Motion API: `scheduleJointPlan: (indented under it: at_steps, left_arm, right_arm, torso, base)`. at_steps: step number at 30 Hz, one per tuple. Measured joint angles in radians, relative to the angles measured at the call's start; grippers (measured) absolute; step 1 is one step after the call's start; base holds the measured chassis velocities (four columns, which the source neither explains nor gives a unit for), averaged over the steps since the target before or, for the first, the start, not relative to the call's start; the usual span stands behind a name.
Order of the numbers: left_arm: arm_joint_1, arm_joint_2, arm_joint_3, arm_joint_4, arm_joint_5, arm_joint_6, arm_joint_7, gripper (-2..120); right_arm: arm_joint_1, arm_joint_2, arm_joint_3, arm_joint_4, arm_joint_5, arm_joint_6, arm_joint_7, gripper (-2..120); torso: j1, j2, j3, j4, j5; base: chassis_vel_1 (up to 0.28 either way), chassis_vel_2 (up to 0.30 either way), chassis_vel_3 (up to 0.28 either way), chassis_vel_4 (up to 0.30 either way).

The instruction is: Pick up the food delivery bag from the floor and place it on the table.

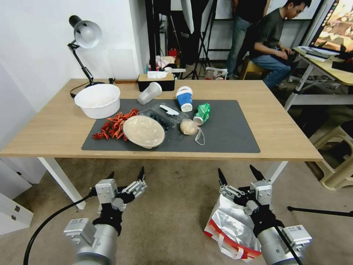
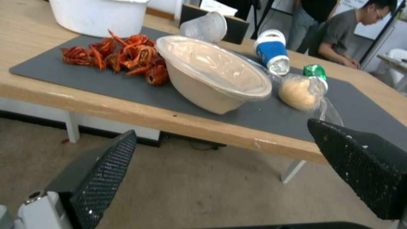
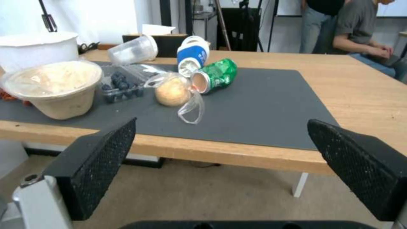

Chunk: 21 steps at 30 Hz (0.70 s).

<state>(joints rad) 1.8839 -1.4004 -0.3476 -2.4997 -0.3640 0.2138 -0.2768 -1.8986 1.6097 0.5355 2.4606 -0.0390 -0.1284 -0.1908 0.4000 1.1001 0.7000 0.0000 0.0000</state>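
Both end effectors, left (image 1: pixel 126 177) and right (image 1: pixel 239 175), hang released; bag (image 1: pixel 230 228) on the floor (image 1: pixel 173 213), lower right, under the right arm, whose descent could crush it before reaching the desk (image 1: pixel 286 136).

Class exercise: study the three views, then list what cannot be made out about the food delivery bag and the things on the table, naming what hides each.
- Food delivery bag, head view: its right side is hidden behind the right gripper and arm; what it holds cannot be told.
- Tissue box, head view: lower front hidden by the clear cup.
- White bowl, left wrist view: top cut off by the edge.
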Motion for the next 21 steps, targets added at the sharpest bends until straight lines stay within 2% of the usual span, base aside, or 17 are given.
scheduleJointPlan:
  at_steps: [7, 13, 21]
  left_arm:
    - [0.001, 0.001, 0.004, 0.000, 0.001, -0.038, -0.010, 100]
    - [0.003, 0.001, 0.004, -0.003, -0.001, -0.029, -0.023, 100]
    - [0.003, 0.001, 0.000, -0.007, -0.008, -0.016, -0.027, 100]
  right_arm:
    - [-0.001, -0.001, -0.001, -0.009, -0.006, 0.013, 0.007, 100]
    - [-0.001, -0.001, -0.002, -0.015, -0.007, 0.022, 0.017, 100]
    - [0.002, -0.001, 0.001, -0.028, -0.004, 0.037, 0.023, 100]
  torso:
    - [0.000, 0.000, 0.000, 0.0000, 0.0000]
    - [-0.001, -0.002, -0.001, 0.0000, -0.0002]
    - [-0.016, -0.036, -0.020, 0.0000, -0.0001]
  base:
    - [0.000, 0.000, 0.000, 0.000]
    - [0.000, 0.000, 0.000, 0.000]
    - [0.000, 0.000, 0.000, 0.000]
